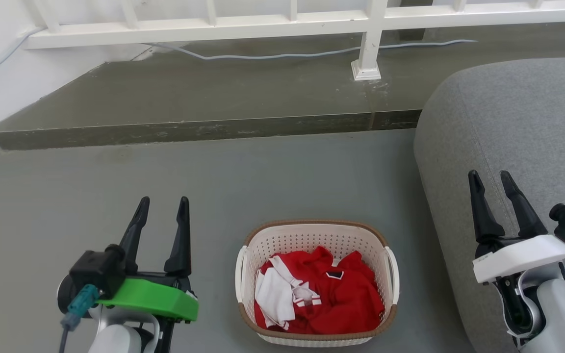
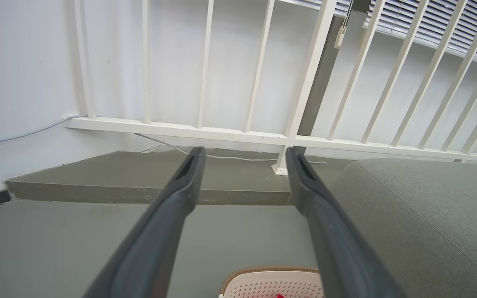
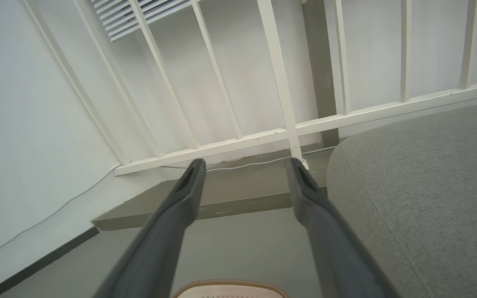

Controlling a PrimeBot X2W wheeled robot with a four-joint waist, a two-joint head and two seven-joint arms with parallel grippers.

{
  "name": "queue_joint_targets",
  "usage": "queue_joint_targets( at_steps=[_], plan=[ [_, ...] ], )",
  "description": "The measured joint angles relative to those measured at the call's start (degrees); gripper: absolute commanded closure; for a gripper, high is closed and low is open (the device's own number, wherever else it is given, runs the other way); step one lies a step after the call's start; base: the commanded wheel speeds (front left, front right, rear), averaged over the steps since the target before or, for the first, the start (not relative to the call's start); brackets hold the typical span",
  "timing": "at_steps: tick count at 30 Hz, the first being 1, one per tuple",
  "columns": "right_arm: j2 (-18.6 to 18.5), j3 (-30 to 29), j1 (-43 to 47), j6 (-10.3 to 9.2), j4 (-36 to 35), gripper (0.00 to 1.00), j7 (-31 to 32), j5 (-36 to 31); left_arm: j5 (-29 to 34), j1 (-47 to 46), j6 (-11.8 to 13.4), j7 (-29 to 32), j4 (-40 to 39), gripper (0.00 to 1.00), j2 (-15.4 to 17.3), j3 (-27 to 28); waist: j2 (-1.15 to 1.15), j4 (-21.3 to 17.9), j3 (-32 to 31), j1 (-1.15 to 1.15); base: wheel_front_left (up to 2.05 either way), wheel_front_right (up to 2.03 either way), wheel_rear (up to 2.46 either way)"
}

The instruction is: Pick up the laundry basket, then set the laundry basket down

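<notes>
Grey floor [image 1: 263, 176] is spreading ahead of the left gripper [image 1: 164, 199], meeting a raised olive step [image 1: 214, 93] farther on. Beyond it a white railing [image 1: 282, 22] is standing, with a pale cable [image 1: 263, 58] trailing beneath. A grey sofa [image 1: 532, 117] is bulging at the right gripper's [image 1: 489, 173] right side. Slatted blinds [image 3: 110, 16] are hanging behind the railing.

- A grey upholstered seat [image 1: 518, 108] stood at the right on the grey floor [image 1: 165, 171].
- A white railing [image 1: 263, 24] ran along a raised step [image 1: 204, 93].
- A pale cable [image 1: 287, 55] lay on that step.
- A slatted blind [image 2: 429, 25] hung beyond the railing.
- Red and white clothing [image 1: 341, 294] lay crumpled.
</notes>
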Motion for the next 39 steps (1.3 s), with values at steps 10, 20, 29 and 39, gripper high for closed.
queue_joint_targets(
  at_steps=[10, 20, 29, 39],
  plan=[
    [0.4, -0.4, 0.0, 0.02, 1.0, 0.00, -0.5, -2.2, 2.0, 0.0, 0.4, -0.4, -0.5, 0.00, 0.0, -0.9, 0.00, -0.1, 0.1, 0.00, 0.00, 0.00, 0.00],
    [0.8, -0.7, 0.0, 0.05, 1.8, 0.00, -0.5, -2.7, 1.9, 0.0, 0.8, -0.4, -0.4, 0.00, 0.0, -0.9, 0.00, -0.2, 0.1, 0.00, 0.00, 0.00, 0.00],
    [1.3, -0.5, 0.0, 0.08, 2.2, 0.00, -0.5, -3.1, 1.9, 0.0, 1.0, -0.4, -0.5, 0.00, 0.0, -0.9, 0.00, -0.5, 0.5, 0.00, 0.00, 0.00, 0.00],
    [1.3, -1.0, -0.5, 0.47, 2.3, 0.00, -0.5, -3.1, 1.9, -0.1, 1.5, -0.4, -1.0, 0.00, 0.0, -1.8, 0.00, -1.4, 3.5, 0.00, 0.00, 0.00, 0.00]
  ],
)
